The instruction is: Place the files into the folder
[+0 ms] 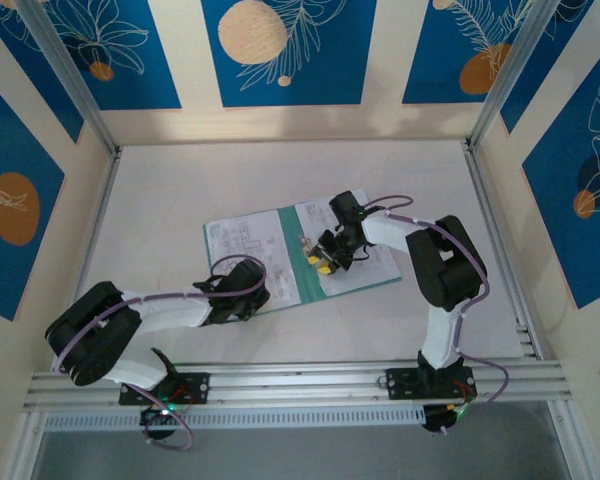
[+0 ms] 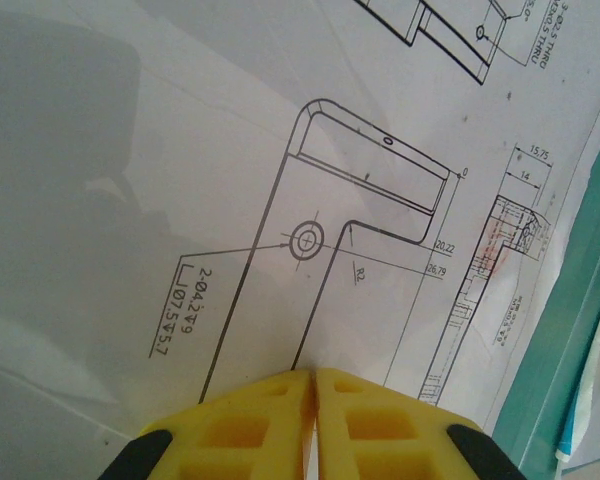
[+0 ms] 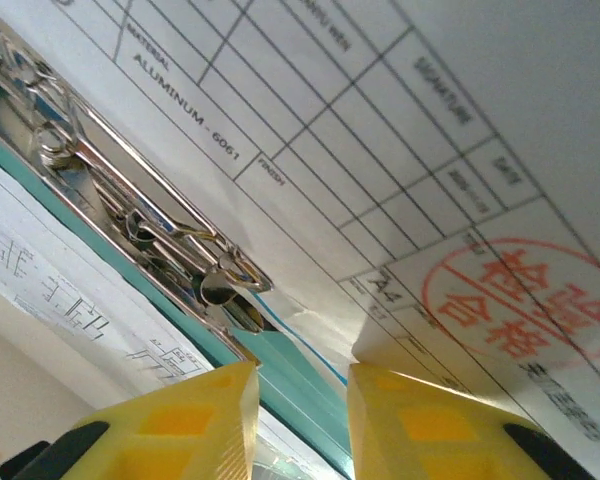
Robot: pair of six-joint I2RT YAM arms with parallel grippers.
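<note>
the folder (image 1: 290, 245) lay open like a book near the middle of the worktop (image 1: 170, 190). the files (image 1: 242, 240) were spread over both its halves, one sheet on the left leaf and another on the right, with teal showing between them and along the right near edge. we judged the sheets to be very light, limp and slick on each other, apt to slide or crease if pushed from the middle, so we would take them by a free corner or edge, or pin them flat from above. the folder looked thin and only a little stiffer, and its cover seemed best lifted at an outer edge, away from the metal clip (image 3: 150, 225) by the spine. the left end effector (image 2: 315, 395) was closed, fingertips together over the near side of the drawing sheet (image 2: 280, 200), holding nothing we could see. the right end effector (image 3: 300, 400) stood parted and empty beside the clip, with the stamped sheet (image 3: 460, 130) just to its right.
</note>
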